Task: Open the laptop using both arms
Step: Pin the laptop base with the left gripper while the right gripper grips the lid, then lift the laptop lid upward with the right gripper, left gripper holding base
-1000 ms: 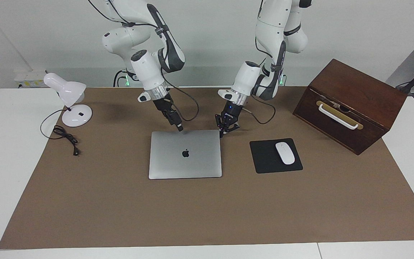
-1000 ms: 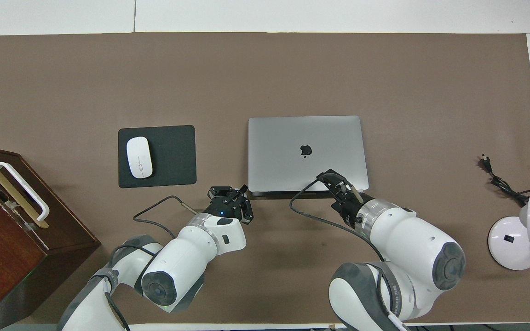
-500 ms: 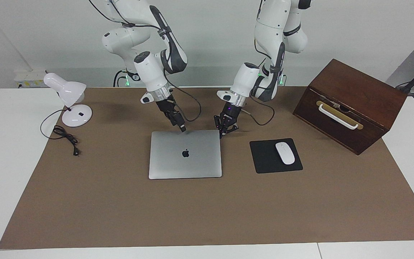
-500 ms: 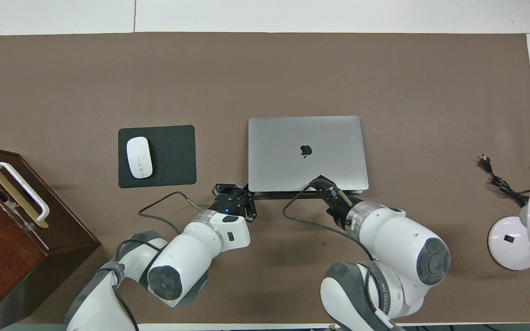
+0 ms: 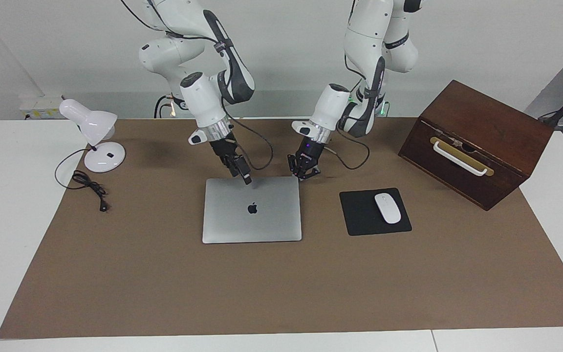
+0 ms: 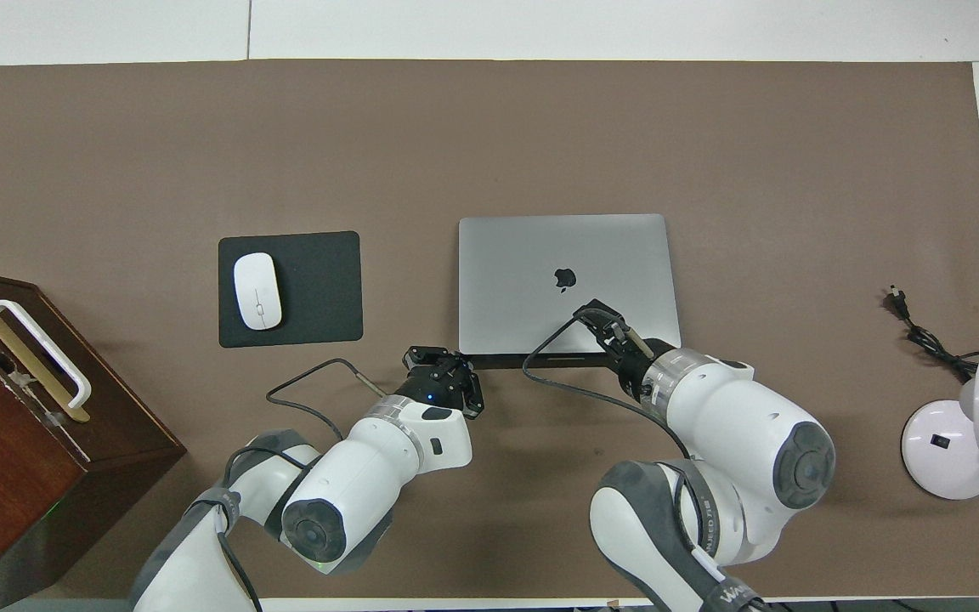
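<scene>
1. Left claw (image 5: 304, 175): it is low at the laptop's corner toward the left arm's end of the counter (image 5: 164, 283), on the edge nearest the robots. Its fingers are spread and hold nothing. I judge it is touching or just beside that corner, but I cannot tell which.

2. The laptop (image 5: 262, 220) lies flat and closed on the counter. It runs from just beside the left claw to under the right claw, and its logo is up.

3. Right claw (image 5: 245, 178): its tip is on or just over the lid, near the same robot-side edge and about halfway along it. I cannot tell whether it is released or clenched. It carries nothing.

4. The step in hand, as I read it, is getting a purchase on the lid, and no lifting has begun.
   - I would bring the left claw's lower finger level with the seam and slide it in rather than push against the body. A push would only skate the thin machine across the counter.
   - I would use the right claw to press lightly and hold the base down, then ease off as the lid rises.
   - I would lift slowly and follow the hinge's arc.
</scene>
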